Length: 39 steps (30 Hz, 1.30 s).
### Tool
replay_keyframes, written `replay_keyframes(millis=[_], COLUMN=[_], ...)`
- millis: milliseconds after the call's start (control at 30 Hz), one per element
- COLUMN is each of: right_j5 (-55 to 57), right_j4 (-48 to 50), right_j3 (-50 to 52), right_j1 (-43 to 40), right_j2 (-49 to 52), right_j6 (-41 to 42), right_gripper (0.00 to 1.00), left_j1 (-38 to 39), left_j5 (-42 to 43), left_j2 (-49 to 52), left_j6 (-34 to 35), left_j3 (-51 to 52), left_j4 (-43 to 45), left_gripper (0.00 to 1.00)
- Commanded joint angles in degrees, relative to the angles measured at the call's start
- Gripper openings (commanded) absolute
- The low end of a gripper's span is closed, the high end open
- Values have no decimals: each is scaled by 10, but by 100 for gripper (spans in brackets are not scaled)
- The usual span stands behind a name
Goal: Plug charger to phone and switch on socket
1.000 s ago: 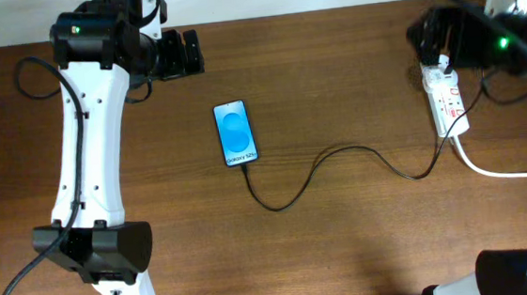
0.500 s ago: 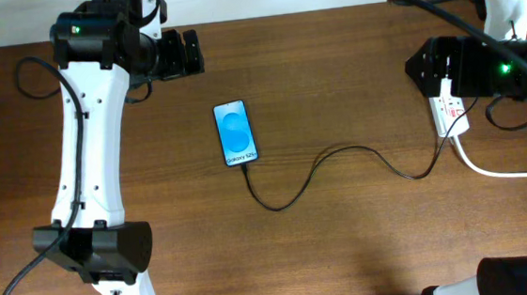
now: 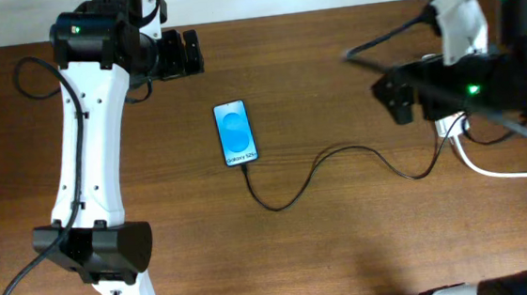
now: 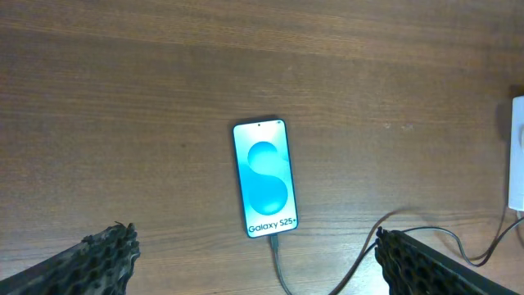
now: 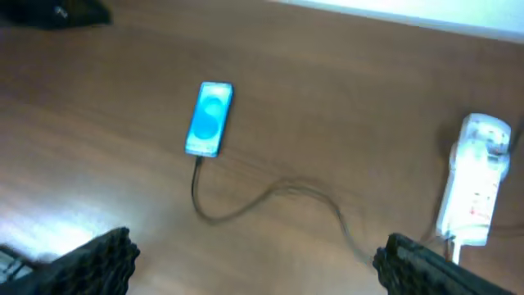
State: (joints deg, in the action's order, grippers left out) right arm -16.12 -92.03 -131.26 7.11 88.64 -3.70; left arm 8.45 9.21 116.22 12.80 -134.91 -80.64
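The phone (image 3: 235,134) lies flat on the wooden table, blue screen up, "Galaxy" end toward the front. It also shows in the left wrist view (image 4: 264,178) and the right wrist view (image 5: 210,119). The black charger cable (image 3: 339,151) sits in the phone's front end (image 4: 278,246) and curves right to the white socket strip (image 5: 473,180). In the overhead view my right arm hides most of the strip (image 3: 452,129). My left gripper (image 3: 181,53) is open and empty, behind and left of the phone. My right gripper (image 3: 393,98) is open and empty, raised left of the strip.
The strip's thick white cord (image 3: 503,173) runs off to the right edge. My left arm's base (image 3: 93,251) stands at the front left. The table's back edge (image 3: 281,16) meets a white wall.
My right arm has swung left away from the socket strip, and its body now covers the strip in the overhead view. The left arm, phone and cable have not moved.
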Motion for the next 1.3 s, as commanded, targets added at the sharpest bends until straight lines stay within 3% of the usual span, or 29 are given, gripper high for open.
replay_keyframes(millis=[0, 333, 567, 900, 1067, 1267], right_j5=[44, 118, 77, 78, 77, 77], right_j4=[84, 333, 574, 874, 938, 945], right_j3=[55, 324, 618, 990, 1100, 1194], right_j1=[34, 21, -42, -46, -46, -46], right_j2=[-48, -228, -414, -627, -702, -794], right_j6=[-8, -8, -9, -10, -7, -7], right_gripper=[98, 98, 98, 98, 98, 98], left_j1=[-3, -3, -3, -3, -3, -3], left_j5=[4, 4, 4, 4, 4, 4], left_j2=[-13, -13, -13, -13, -13, -13], left_j6=[-5, -5, -5, -5, -5, -5], left_j3=[-6, -6, -6, -6, -6, -6], left_j4=[0, 0, 0, 0, 0, 0], left_gripper=[99, 99, 100, 99, 99, 99])
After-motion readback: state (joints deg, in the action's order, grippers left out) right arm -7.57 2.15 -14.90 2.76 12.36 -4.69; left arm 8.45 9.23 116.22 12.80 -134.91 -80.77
